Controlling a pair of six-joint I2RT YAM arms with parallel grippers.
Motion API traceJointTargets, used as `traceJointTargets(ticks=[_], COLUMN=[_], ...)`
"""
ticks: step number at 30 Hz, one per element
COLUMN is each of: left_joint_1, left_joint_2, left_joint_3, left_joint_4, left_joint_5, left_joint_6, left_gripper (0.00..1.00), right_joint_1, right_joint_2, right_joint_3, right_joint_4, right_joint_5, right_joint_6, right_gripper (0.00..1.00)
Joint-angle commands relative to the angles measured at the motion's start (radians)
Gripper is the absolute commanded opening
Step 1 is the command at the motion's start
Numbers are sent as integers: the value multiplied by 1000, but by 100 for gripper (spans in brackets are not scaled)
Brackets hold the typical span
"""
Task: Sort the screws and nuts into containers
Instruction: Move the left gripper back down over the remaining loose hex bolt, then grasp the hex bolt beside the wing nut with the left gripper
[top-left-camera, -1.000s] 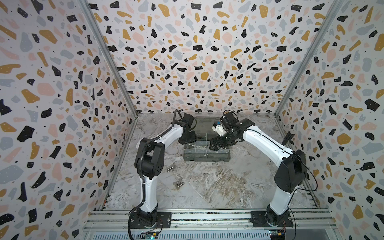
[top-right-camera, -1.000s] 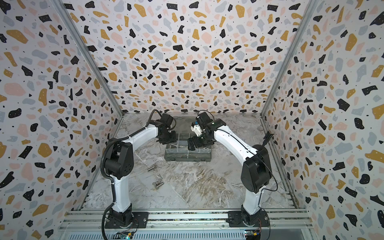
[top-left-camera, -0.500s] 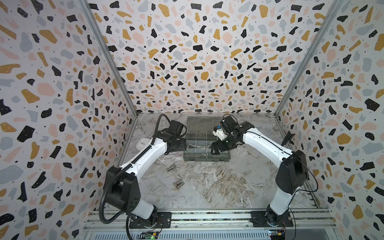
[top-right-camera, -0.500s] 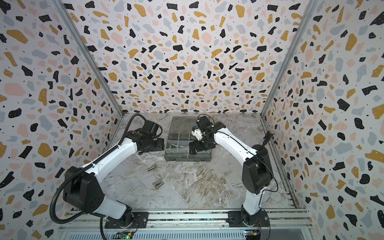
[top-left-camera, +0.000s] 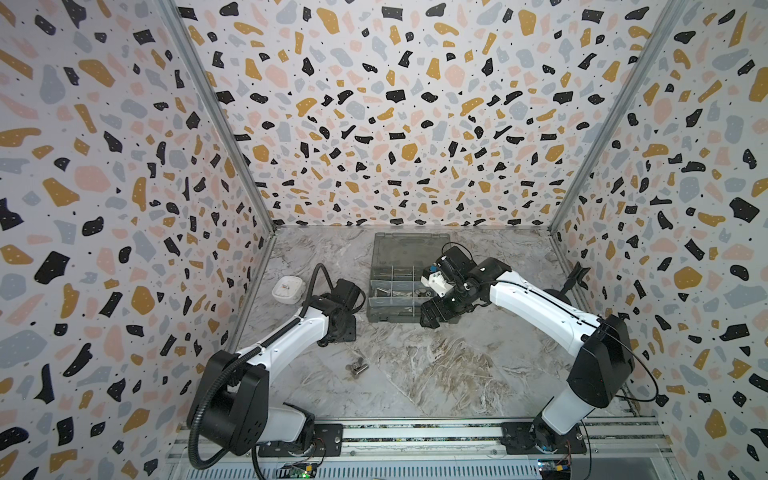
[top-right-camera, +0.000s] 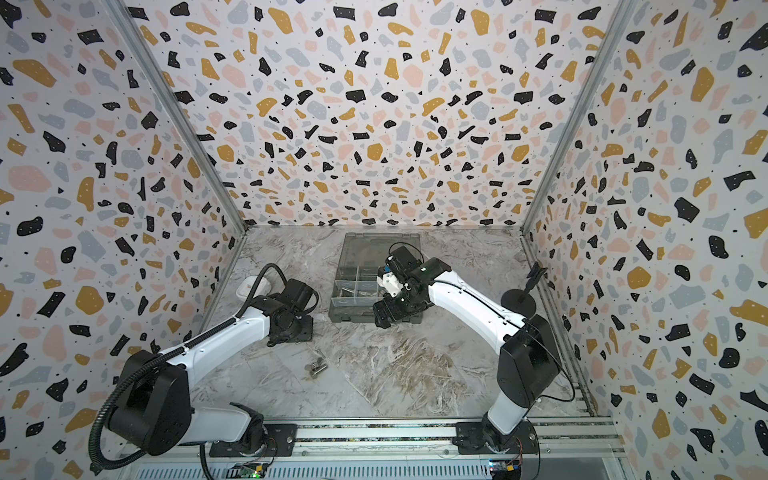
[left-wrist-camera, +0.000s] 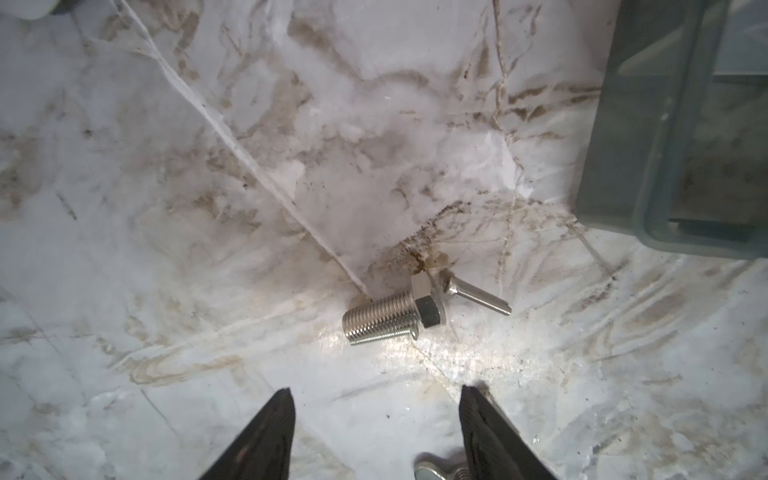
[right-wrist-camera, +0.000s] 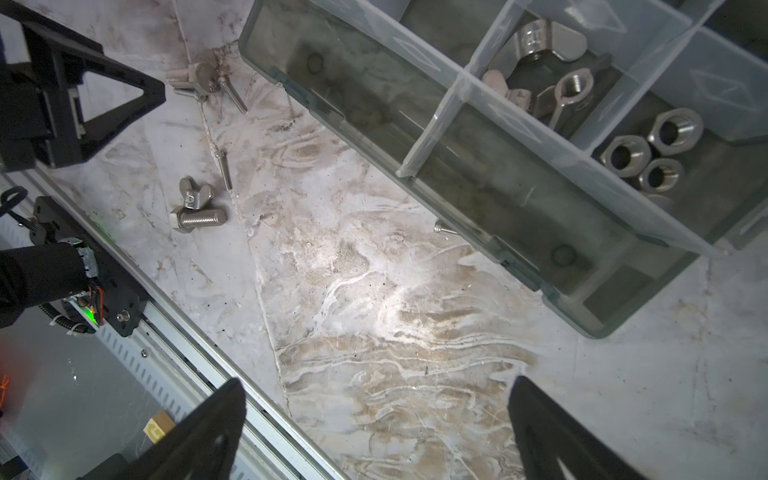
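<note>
The grey organiser box (top-left-camera: 376, 309) (top-right-camera: 338, 309) lies open at mid-table. Its containers hold winged nuts (right-wrist-camera: 536, 41) in one compartment and hex nuts (right-wrist-camera: 648, 153) in another. Loose screws and nuts (top-left-camera: 357, 368) (top-right-camera: 314, 369) lie on the marble in front of it. My left gripper (left-wrist-camera: 376, 390) (top-left-camera: 338, 328) is open and low over the table. A thick screw (left-wrist-camera: 386, 318) and a thin screw (left-wrist-camera: 478, 297) lie just ahead of it, and a winged nut (left-wrist-camera: 432, 473) lies beside one finger. My right gripper (right-wrist-camera: 376, 392) (top-left-camera: 432, 318) hangs wide open and empty at the box's front edge.
A small white case (top-left-camera: 288, 289) (top-right-camera: 249, 286) sits left of the box, behind the left arm. Another thick screw with a winged nut (right-wrist-camera: 195, 212), a thin screw (right-wrist-camera: 224, 168) and a tiny screw (right-wrist-camera: 440, 227) against the box wall lie on the table. The metal rail (top-left-camera: 415, 432) runs along the front.
My left arm has swung away from above the organiser, leftward and forward, down to the loose screws on the table. The right arm has hardly moved and stays wide open.
</note>
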Motion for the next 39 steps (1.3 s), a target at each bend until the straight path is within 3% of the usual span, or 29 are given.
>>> traceJointTargets(ticks=[1,24,35,39], left_joint_1=[-4,-1,8,15], left_joint_2=[27,135,198,217], left_joint_3=[-14,-66,-19,-16], left_joint_4=[61,152,165,171], left_joint_5=[-26,-20,-15,-7], left_joint_6=[6,45,73,81], left_gripper=[64,59,58,47], right_joint_1=[-2,-2,-3,-3], right_joint_2=[-57,-60,-34,-21], right_joint_3=[-6,-30,-8,7], right_joint_4=[-11,-15,-31,-37], right_joint_5=[37,53,67,72], right_joint_6=[14,23,16,13], right_gripper=[100,100,100,100])
